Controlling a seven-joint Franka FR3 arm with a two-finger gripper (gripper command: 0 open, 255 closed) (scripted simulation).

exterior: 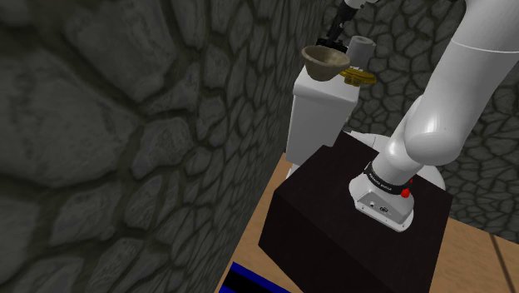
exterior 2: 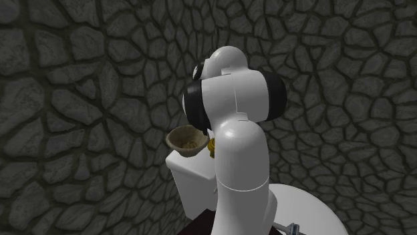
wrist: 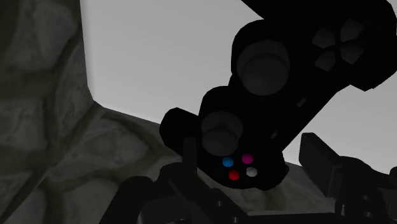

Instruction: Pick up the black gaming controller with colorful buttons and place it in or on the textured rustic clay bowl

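Observation:
The black gaming controller with blue, pink, red and white buttons lies on the white tank top between my black fingers, close to the wrist camera. My gripper is open around the grip end that carries the buttons. In the shoulder view my gripper is down behind the brown clay bowl. The bowl stands on top of a white toilet tank. The second exterior view has the bowl left of the arm, which hides the hand.
A yellow object lies on the tank beside the bowl, with a white cylinder behind it. Stone walls close in at the left and behind. My dark stand sits on a wooden floor.

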